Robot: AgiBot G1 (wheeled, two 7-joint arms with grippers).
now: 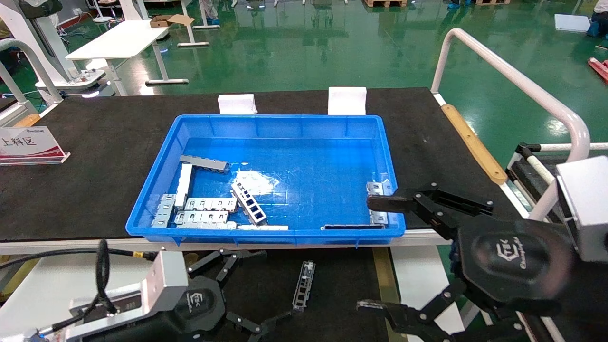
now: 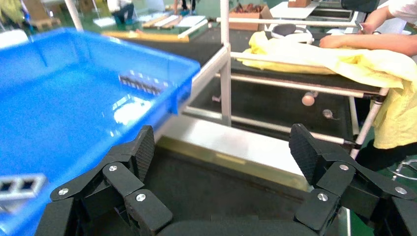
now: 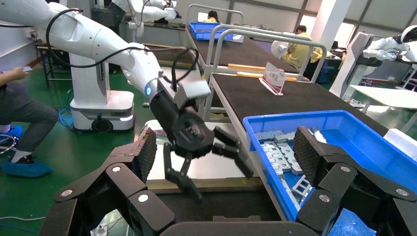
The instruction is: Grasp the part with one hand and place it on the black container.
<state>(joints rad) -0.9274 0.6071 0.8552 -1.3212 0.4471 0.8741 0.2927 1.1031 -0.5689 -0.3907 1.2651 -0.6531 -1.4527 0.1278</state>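
Observation:
A silver part with a row of cutouts lies flat on the black container, just below the blue bin. My left gripper is open beside this part, on its left, with nothing between its fingers. My right gripper is open too, spread wide over the container's brass strip and the bin's near right corner. In the left wrist view the left gripper frames bare black container. The right wrist view shows the right gripper empty, with the left gripper beyond it.
The blue bin holds another silver channel and several pale perforated strips at its near left. A white rail runs along the table's right. A sign stands at the left.

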